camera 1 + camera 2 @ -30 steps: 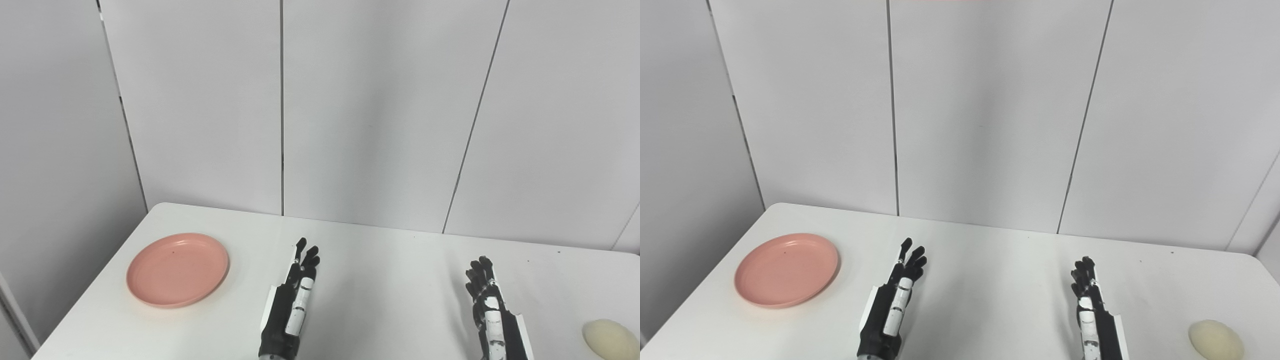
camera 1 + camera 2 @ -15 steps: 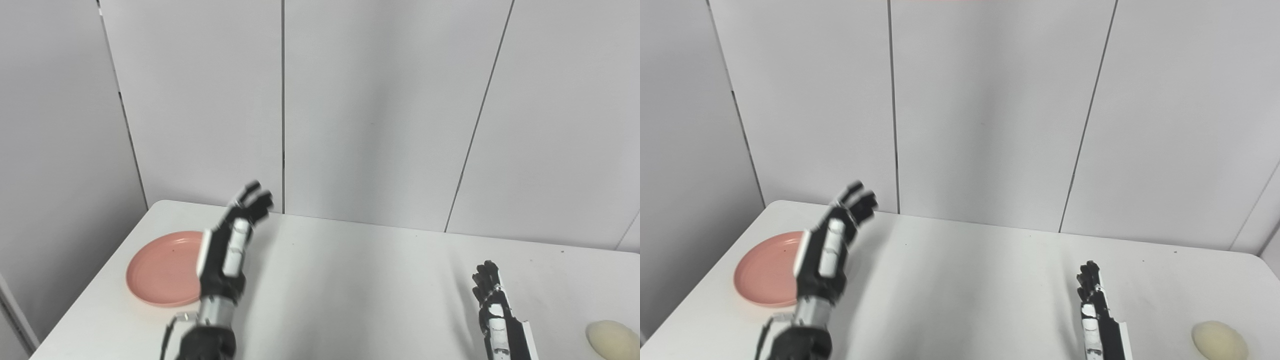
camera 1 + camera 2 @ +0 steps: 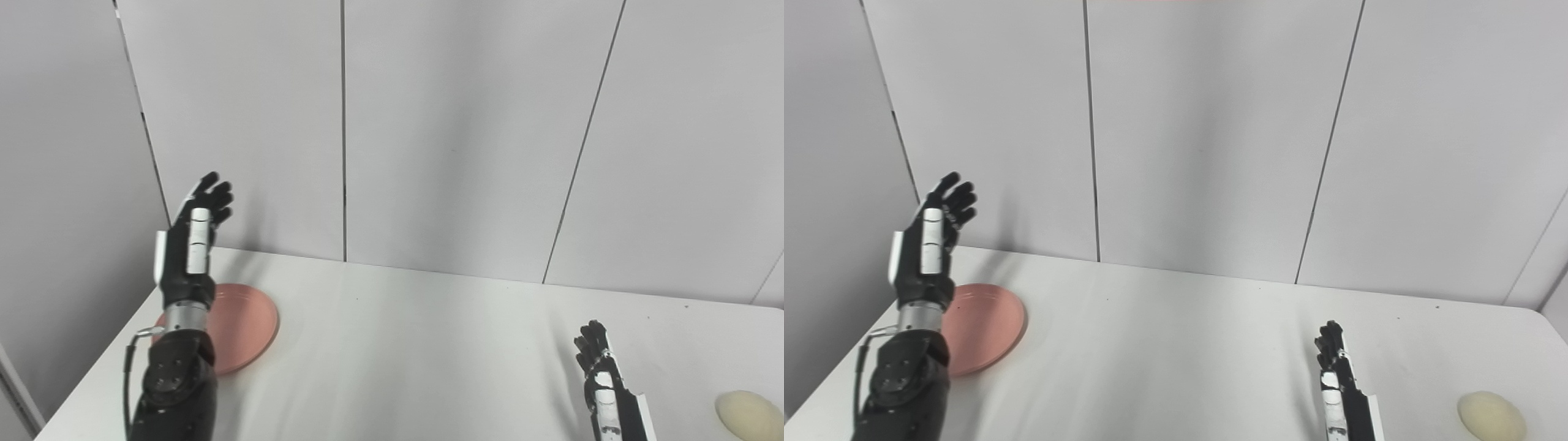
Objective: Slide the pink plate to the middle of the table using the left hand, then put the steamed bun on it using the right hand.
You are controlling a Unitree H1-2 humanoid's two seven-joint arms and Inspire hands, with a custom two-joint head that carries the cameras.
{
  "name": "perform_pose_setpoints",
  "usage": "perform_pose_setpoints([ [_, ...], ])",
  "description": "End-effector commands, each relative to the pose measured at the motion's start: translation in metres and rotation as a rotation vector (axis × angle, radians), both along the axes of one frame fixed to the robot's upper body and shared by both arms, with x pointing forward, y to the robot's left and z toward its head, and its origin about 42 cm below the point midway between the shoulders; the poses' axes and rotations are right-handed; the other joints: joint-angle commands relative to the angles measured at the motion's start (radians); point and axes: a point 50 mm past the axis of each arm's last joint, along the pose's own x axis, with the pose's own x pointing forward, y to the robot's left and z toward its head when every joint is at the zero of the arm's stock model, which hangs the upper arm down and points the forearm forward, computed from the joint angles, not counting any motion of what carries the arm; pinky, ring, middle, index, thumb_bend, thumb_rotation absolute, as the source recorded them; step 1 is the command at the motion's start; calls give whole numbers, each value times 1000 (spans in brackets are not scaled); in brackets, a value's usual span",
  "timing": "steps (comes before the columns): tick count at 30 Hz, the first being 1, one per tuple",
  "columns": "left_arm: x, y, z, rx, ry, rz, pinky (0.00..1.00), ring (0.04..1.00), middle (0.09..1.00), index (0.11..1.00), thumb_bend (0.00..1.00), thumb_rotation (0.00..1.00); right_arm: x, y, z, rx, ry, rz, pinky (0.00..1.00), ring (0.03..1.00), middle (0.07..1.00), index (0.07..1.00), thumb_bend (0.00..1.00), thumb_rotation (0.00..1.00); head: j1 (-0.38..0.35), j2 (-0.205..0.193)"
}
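Our black left hand [image 3: 195,236] is up in the air above the round pink plate [image 3: 245,324], with its fingers spread out and nothing in it. We hold it high and over the far left side so it can come down behind the plate and push it toward the middle. The plate lies flat on the white counter [image 3: 416,343] near the left edge, and our arm hides part of it.

Our black right hand [image 3: 597,367] waits low by the counter on the right side, fingers straight and close together, holding nothing. We think it waits because its turn comes later.

The pale, egg-shaped steamed bun [image 3: 748,415] sits on the counter at the far right, a little way from the right hand.
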Motion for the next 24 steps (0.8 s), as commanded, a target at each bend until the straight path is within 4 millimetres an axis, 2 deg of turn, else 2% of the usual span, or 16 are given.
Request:
perform_pose_setpoints([
  [1, 11, 12, 33, 36, -95, 4, 920, 877, 846, 828, 826, 915, -25, 2, -39, 14, 143, -16, 976, 946, 952, 956, 642, 1000, -1, 3],
  [2, 13, 21, 32, 58, -82, 10, 931, 884, 850, 834, 834, 917, -25, 2, -39, 11, 141, -20, 973, 945, 950, 954, 643, 1000, -1, 4],
  [4, 15, 31, 30, 84, -68, 19, 941, 901, 860, 851, 940, 935, -25, 1, -40, 5, 137, -23, 959, 936, 944, 949, 659, 1000, 0, 5],
  [6, 17, 44, 28, 119, -44, 33, 933, 898, 860, 860, 973, 945, -25, 2, -39, 10, 138, -19, 962, 938, 945, 952, 661, 1000, 0, 6],
  [9, 20, 65, 27, 152, 0, 49, 944, 904, 873, 875, 951, 970, -25, 2, -38, 12, 141, -15, 970, 946, 950, 956, 651, 1000, -1, 7],
  [12, 22, 85, 25, 132, 46, 71, 967, 924, 884, 866, 876, 983, -25, 2, -37, 5, 138, -16, 971, 947, 953, 956, 644, 1000, -1, 7],
  [14, 22, 94, 23, 120, 62, 79, 964, 929, 888, 858, 872, 971, -25, 2, -38, 1, 138, -15, 972, 947, 953, 957, 641, 1000, -1, 7],
  [18, 22, 115, 6, 115, 114, 101, 951, 927, 890, 843, 860, 970, -25, 2, -37, -2, 139, -19, 973, 944, 947, 956, 633, 1000, -2, 10],
  [24, 20, 125, -13, 110, 164, 91, 985, 937, 895, 856, 797, 987, -26, 1, -39, -9, 141, -20, 975, 946, 950, 962, 631, 1000, -4, 16],
])
